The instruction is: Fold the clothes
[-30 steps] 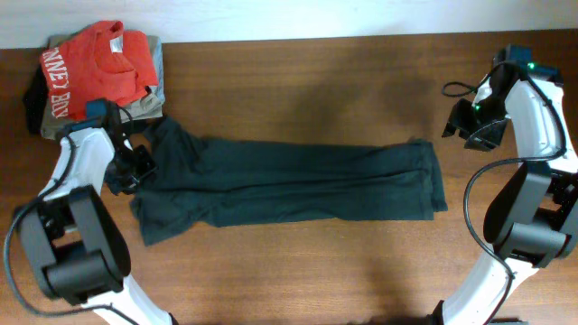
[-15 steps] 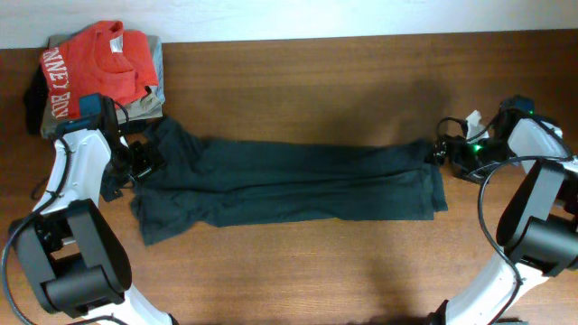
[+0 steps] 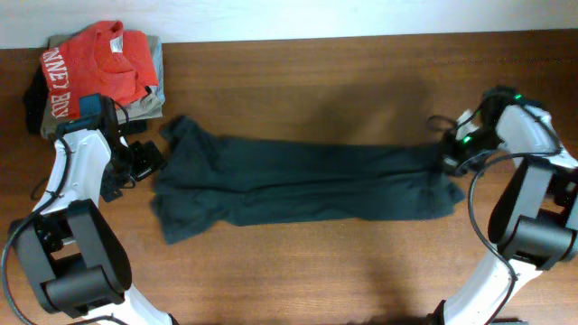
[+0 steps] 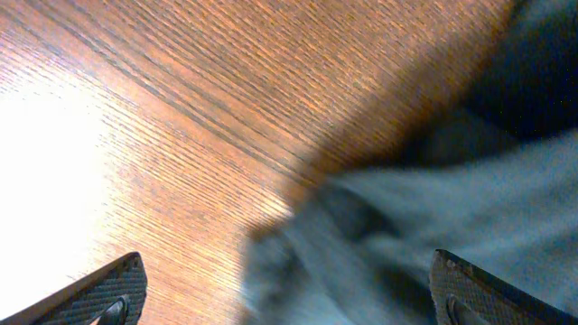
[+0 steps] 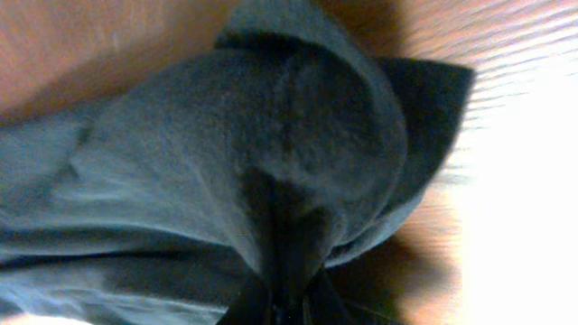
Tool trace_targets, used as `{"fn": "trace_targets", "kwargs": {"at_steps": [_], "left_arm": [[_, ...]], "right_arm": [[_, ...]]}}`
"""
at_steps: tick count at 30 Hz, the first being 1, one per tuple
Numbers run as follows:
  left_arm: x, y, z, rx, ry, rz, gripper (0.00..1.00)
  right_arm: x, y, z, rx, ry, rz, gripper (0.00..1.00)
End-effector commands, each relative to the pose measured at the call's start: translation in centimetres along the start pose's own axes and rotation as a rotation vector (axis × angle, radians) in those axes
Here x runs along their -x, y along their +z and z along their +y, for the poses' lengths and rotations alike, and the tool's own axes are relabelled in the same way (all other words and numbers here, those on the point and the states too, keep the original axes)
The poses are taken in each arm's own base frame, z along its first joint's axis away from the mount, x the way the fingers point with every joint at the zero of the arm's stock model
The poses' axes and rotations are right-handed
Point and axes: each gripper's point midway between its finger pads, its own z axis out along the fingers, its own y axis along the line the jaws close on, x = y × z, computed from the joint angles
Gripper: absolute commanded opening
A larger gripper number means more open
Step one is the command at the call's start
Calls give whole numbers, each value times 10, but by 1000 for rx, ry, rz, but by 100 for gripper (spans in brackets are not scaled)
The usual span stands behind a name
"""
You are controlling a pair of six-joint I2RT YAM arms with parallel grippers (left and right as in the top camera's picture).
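The clothes [image 3: 298, 181], a very dark green T-shirt, lie as a long narrow strip across the middle of the table. My right gripper [image 3: 449, 149] is at the strip's right end. In the right wrist view it [image 5: 284, 302] is shut on a bunched pinch of the fabric [image 5: 271, 135]. My left gripper [image 3: 144, 161] stands open just left of the shirt's left end. In the left wrist view its [image 4: 289, 302] fingertips [image 4: 117, 289] are wide apart over the blurred cloth edge [image 4: 433, 208] and bare wood, holding nothing.
A red shirt with white letters [image 3: 95, 63] lies on a grey-olive folded garment [image 3: 152, 97] at the back left corner, close behind my left arm. The wooden table [image 3: 316, 81] runs to a pale wall at the back.
My right arm came in from the far right, reached the shirt's right end and shut on it. The whole shirt has slid to the right. My left gripper opened and let go of the left end.
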Motion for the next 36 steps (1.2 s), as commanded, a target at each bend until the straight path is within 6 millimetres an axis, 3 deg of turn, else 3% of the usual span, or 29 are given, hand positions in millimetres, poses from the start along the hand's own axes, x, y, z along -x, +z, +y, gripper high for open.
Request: {"fn": "trace_targets", "kwargs": {"at_steps": [1,2,4,7,10,13,19,22,23,24,25,28,31,32,33,36], "left_arm": [[0,-5,0,2,3,-14,99],[0,-5,1,2,3,-15,99],[0,-5,0,2,2,-16,99],[0,-5,0,1,2,-15,99],[0,-5,0,1,2,-15,99],[0,-5,-1,-2,3,-13,99],[-1,-5,-2,-9,3,-10,99],[0,-5,-2,-9,3,-11,99],[-1,-5,-2,-9,3,-10,99],[-1,-5,-2,-8,3,-8,99],[-1,-5,-1,-8,3,-8,99],[-2,-5,-3,-15,3,-6,99],[-3,-5,-2,-13,3,1,99],[-3,-5,-2,-13,3,2,99],[-3,-5,-3,-18,3,2,99],[-5,-5,-7,-41,3,11,99]], "right_arm": [[30,-61,5,-63,22,-117,4],[30,-79,20,-63,-3,-126,4],[21,-85,47,-65,-59,-104,4],[1,-66,88,-67,-143,-46,4],[-27,-43,160,6,-277,-4,4],[-50,-23,206,9,-362,5,4],[-86,11,264,22,-482,12,4],[-95,30,278,27,-522,17,17],[-95,35,281,30,-514,15,34],[-95,40,283,32,-522,15,61],[-95,42,286,34,-529,13,72],[-84,30,286,46,-513,-13,73],[-69,16,264,28,-475,-3,72],[-67,13,253,15,-447,15,65],[-69,14,243,2,-453,40,50],[-92,31,239,-2,-500,126,45]]}}
